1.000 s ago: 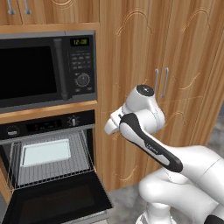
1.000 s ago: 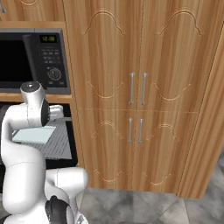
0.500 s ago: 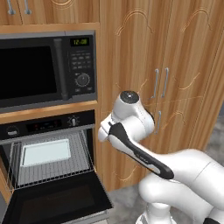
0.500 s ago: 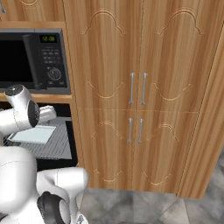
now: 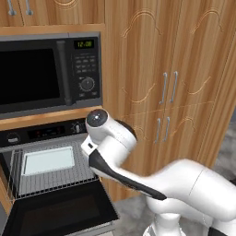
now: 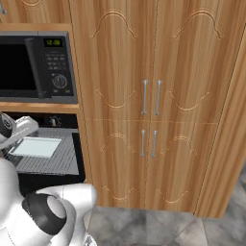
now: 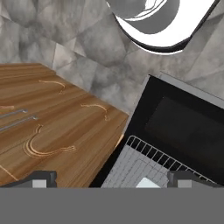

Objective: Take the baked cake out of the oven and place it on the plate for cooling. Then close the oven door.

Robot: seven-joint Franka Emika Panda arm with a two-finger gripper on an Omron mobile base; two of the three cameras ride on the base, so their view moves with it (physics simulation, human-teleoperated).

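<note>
A: Where is the cake?

B: Inside the oven (image 5: 44, 161), on the wire rack (image 5: 55, 177): a pale flat rectangle, the cake (image 5: 49, 160), long axis running side to side along the oven's width.

A: And the oven door (image 5: 57, 212)?

B: Dropped fully open, lying flat, pointing out toward the floor.

A: The gripper (image 7: 111, 180)?

B: Spread wide, holding nothing, hovering above the rack's near edge, with the door beyond the fingertips (image 7: 186, 178) and the cupboards (image 7: 48, 127) to one side.

Arm (image 5: 120, 156) folded low, wrist turned down; jaws spread wide, holding nothing.
</note>
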